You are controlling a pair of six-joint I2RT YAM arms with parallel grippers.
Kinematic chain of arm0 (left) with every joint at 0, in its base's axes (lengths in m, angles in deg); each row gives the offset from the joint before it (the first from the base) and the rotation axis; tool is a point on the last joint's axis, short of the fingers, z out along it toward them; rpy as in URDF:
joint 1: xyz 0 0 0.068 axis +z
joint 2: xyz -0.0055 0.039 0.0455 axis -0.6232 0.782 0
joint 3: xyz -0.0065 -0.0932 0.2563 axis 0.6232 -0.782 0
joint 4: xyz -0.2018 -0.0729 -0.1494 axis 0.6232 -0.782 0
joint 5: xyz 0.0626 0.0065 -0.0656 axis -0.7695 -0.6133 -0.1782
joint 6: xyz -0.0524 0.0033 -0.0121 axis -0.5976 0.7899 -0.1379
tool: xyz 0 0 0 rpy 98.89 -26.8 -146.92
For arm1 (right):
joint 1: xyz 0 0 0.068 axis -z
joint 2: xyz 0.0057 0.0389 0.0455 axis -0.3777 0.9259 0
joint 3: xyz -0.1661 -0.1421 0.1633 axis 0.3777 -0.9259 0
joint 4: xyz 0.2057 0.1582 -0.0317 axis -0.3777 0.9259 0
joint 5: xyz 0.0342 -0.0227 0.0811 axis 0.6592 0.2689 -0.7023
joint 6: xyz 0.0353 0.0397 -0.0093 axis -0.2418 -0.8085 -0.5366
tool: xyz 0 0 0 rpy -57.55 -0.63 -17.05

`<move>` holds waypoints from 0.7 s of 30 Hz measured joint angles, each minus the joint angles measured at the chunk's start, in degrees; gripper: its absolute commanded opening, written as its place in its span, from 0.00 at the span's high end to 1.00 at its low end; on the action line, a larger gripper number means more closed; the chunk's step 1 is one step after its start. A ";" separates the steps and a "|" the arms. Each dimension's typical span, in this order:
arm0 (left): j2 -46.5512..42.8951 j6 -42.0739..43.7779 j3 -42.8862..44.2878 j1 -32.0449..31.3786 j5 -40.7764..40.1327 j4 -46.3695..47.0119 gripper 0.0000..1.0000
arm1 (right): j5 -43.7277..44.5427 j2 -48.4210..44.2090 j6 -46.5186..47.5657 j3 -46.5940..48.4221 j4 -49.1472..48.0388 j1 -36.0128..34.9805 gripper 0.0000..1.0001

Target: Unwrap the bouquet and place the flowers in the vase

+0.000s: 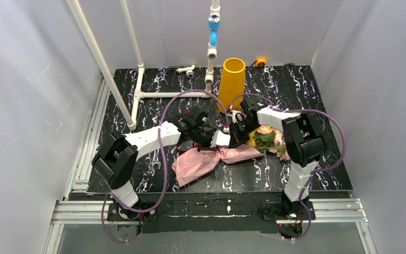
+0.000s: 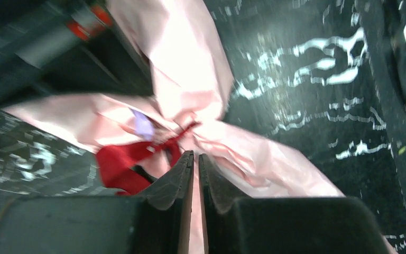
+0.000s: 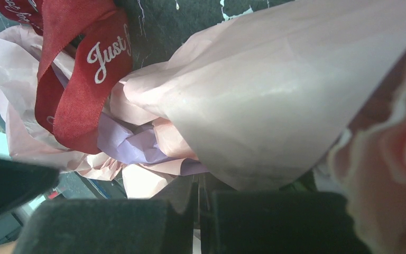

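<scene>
Ribbon (image 3: 79, 79): dark red, white script reads "Just".
Left gripper (image 2: 195, 156): jaws nearly touching, over bouquet (image 2: 190, 63) knot.
Right gripper (image 3: 198, 182): jaws together, against wrapping.

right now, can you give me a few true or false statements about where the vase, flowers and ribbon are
The vase stands upright at the back of the table. True.
The flowers are already in the vase. False: they lie on the table, still in the pink paper.
The ribbon is red with white lettering. True.
The flower heads lie on the left arm's side. False: they lie by the right arm, and the paper fans out toward the left.
</scene>
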 measured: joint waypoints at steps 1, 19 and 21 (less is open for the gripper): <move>0.39 0.87 -1.05 -0.31 -1.53 -0.94 0.93 | -0.02 0.02 0.00 0.00 0.00 0.00 0.99; 0.66 5.99 -4.02 1.62 -7.41 -6.64 0.82 | -2.64 0.37 -0.20 -0.11 -0.22 -0.20 0.99; -2.16 4.66 -4.00 2.84 -5.95 -8.11 0.83 | -2.71 0.37 -0.20 -0.11 -0.26 -0.20 0.99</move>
